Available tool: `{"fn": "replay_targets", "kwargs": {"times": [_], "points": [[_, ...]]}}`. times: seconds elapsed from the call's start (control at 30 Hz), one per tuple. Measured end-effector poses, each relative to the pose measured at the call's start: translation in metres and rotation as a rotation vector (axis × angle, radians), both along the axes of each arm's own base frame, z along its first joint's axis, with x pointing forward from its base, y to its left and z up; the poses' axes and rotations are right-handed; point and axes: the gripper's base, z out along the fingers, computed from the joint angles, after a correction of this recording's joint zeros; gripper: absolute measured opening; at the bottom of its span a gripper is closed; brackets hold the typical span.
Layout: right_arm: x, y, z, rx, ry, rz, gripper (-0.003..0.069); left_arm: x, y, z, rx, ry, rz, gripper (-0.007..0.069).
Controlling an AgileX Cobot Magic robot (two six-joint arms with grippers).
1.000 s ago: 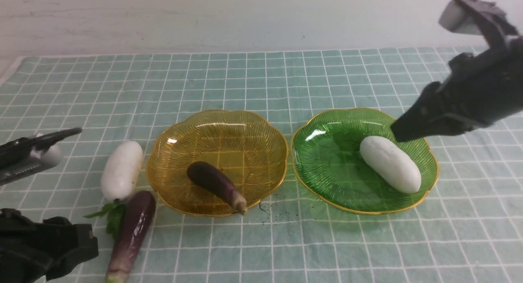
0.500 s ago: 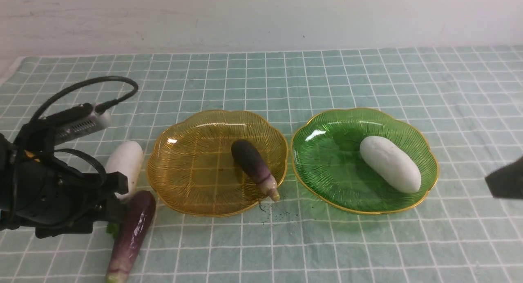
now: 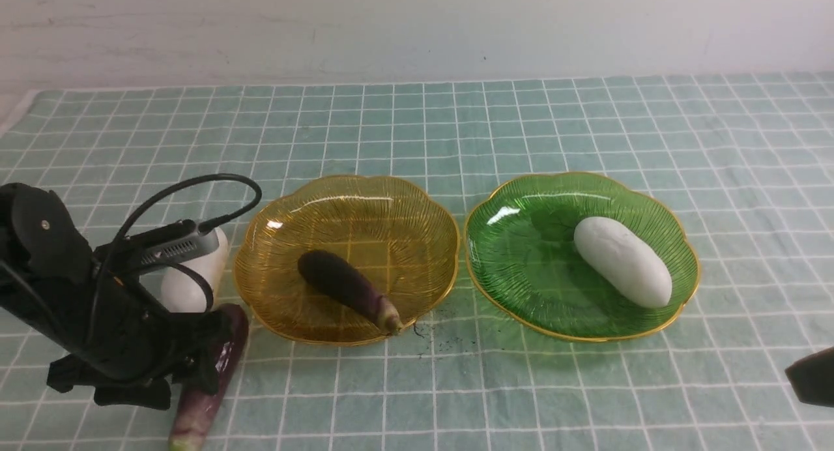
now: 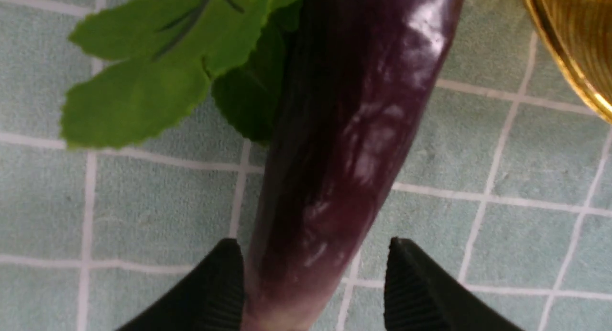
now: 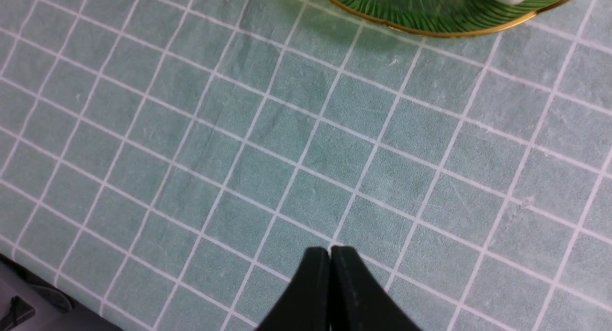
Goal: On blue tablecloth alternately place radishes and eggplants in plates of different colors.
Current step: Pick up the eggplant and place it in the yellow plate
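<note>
Having come down at lower left, straddles the long shiny purple eggplant (image 4: 354,130) with left claw (image 4: 313,259) part open, gripping nothing yet. Has pulled shut, empty right claw (image 5: 330,257) back, lower right. Ready to squeeze.

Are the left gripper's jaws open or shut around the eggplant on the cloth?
Open: the left gripper straddles the eggplant; cloth shows beside one jaw.

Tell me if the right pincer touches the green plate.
Apart. Right wrist view shows bare tablecloth between the right pincer and the green plate.
</note>
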Motion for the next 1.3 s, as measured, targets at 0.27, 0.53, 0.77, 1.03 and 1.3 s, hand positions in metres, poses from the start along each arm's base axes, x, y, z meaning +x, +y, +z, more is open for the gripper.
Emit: {"fn": "replay_targets", "kwargs": {"times": [0.27, 0.53, 0.77, 1.03, 1.3], "points": [[0.0, 0.0, 0.0, -0.002, 0.0, 0.0, -0.0015, 0.007, 0.0, -0.024, 0.004, 0.069, -0.005, 0.0363], [0.0, 0.0, 0.0, -0.002, 0.0, 0.0, -0.0015, 0.007, 0.001, -0.014, 0.022, 0.094, -0.044, 0.0288], [0.0, 0.0, 0.0, -0.003, 0.0, 0.0, -0.0015, 0.012, 0.0, 0.071, 0.023, -0.065, -0.089, 0.0288], [0.001, 0.0, 0.0, -0.001, -0.011, -0.004, -0.0015, 0.04, -0.035, 0.106, -0.156, -0.256, -0.132, 0.0288], [0.002, 0.0, 0.001, 0.001, -0.027, -0.01, -0.0015, 0.072, -0.068, 0.053, -0.173, -0.221, -0.142, 0.0288]]}}
